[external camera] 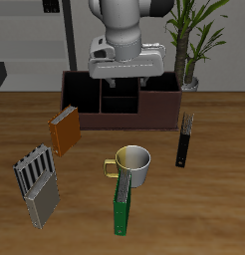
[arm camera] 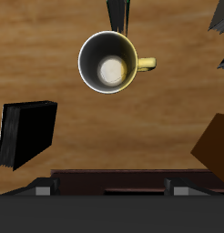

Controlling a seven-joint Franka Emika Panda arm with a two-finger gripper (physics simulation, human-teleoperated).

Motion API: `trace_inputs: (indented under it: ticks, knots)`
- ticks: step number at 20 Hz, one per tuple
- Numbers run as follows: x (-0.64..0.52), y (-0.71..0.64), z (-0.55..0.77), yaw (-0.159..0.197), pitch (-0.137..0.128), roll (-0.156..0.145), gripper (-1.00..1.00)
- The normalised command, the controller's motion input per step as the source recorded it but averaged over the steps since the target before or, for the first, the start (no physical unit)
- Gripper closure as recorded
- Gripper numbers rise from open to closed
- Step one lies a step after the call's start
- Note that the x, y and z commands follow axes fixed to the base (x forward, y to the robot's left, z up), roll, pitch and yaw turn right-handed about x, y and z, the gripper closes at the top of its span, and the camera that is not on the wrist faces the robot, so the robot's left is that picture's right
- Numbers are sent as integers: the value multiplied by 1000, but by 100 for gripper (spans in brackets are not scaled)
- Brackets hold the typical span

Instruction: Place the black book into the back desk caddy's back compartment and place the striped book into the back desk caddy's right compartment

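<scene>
Hovering above the back desk caddy (external camera: 122, 100) on the bench (external camera: 209, 199), jaws' opening impossible to tell, nothing visibly held, black book (external camera: 184, 139) lying forward and aside, striped book (external camera: 37, 184) lying farther forward, opposite.

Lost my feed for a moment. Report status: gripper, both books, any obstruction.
Gripper above back desk caddy, holding nothing, jaw state unclear. Black book and striped book on table, untouched. Mug mid-table between them.
</scene>
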Motion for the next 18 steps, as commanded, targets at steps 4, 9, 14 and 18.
trace_inputs:
  ticks: [4, 9, 14, 18]
  knots:
    - [77, -185, 19, 19, -5, -44, -100]
    - [192, -236, 45, -4, 2, -55, -100]
    - [124, -236, -3, -32, -2, -37, -100]
    - [-35, 111, -123, -7, -56, -111, -100]
